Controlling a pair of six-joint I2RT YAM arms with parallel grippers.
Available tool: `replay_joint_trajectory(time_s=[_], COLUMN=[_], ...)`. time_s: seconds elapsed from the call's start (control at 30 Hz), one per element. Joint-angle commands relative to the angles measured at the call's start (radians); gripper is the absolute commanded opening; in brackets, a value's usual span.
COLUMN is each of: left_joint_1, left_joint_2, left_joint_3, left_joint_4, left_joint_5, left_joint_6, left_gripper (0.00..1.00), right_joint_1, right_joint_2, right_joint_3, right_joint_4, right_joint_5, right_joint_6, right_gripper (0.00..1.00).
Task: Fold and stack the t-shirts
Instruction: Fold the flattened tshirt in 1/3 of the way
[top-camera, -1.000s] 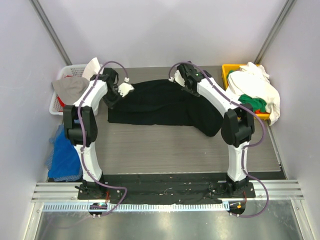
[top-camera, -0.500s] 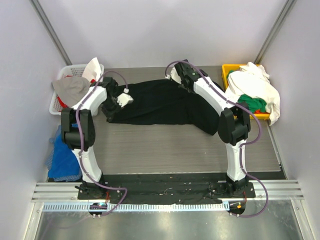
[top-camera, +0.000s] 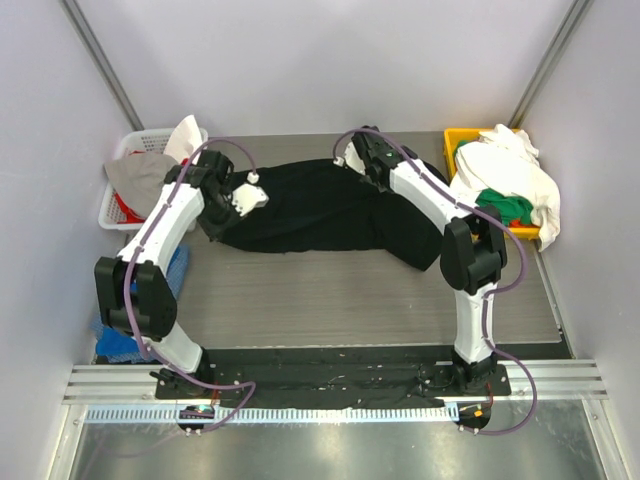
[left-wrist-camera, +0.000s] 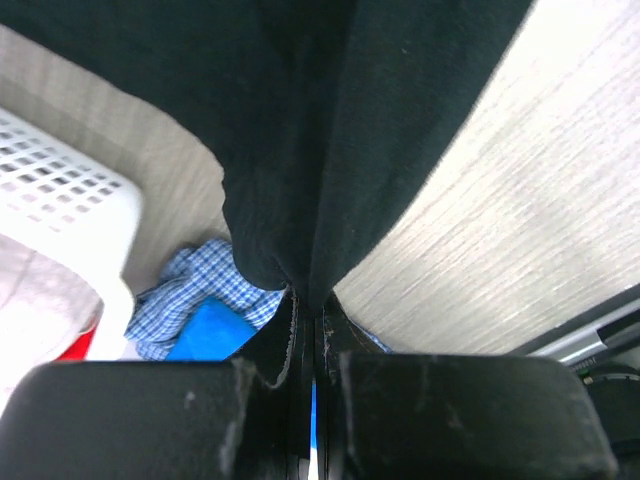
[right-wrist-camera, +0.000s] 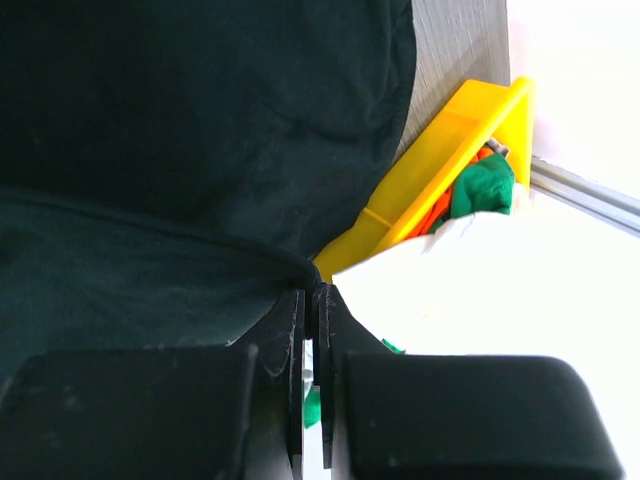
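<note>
A large black t-shirt (top-camera: 320, 205) lies stretched across the grey table between both arms. My left gripper (top-camera: 222, 208) is at its left end, shut on a bunched fold of the black fabric (left-wrist-camera: 320, 150), which hangs lifted off the table from my left gripper (left-wrist-camera: 310, 305). My right gripper (top-camera: 362, 160) is at the shirt's far edge, shut on its hem, as the right wrist view shows around the gripper (right-wrist-camera: 313, 295). A white t-shirt (top-camera: 510, 170) and a green one (top-camera: 508, 207) are heaped in the yellow bin (top-camera: 455, 145).
A white basket (top-camera: 115, 205) holding grey cloth stands at the far left, also in the left wrist view as the white basket (left-wrist-camera: 60, 200). A blue checked cloth (top-camera: 130, 310) lies beside the table on the left. Grey walls close in on both sides.
The left arm's elbow has swung down and to the left, and its gripper has drawn the shirt's left end toward the front and higher up. The right gripper has shifted slightly, still holding the hem.
</note>
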Motion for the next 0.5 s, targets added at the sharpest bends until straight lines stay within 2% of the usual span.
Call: replay_joint_trajectory(time_s=[0.0, 0.47], left_joint_1=[-0.010, -0.010], left_joint_2=[0.000, 0.167], left_joint_3=[-0.017, -0.003], left_joint_4=[-0.031, 0.054], left_joint_5=[-0.013, -0.093], left_joint_6=[-0.009, 0.014], left_gripper=[0.00, 0.00], right_joint_1=[0.003, 0.003], right_joint_2=[-0.104, -0.043], right_joint_3=[-0.016, 0.022], right_joint_4=[0.057, 0.106], right_joint_5=[0.032, 0.063], right_joint_6=[-0.018, -0.049], right_gripper=[0.01, 0.01])
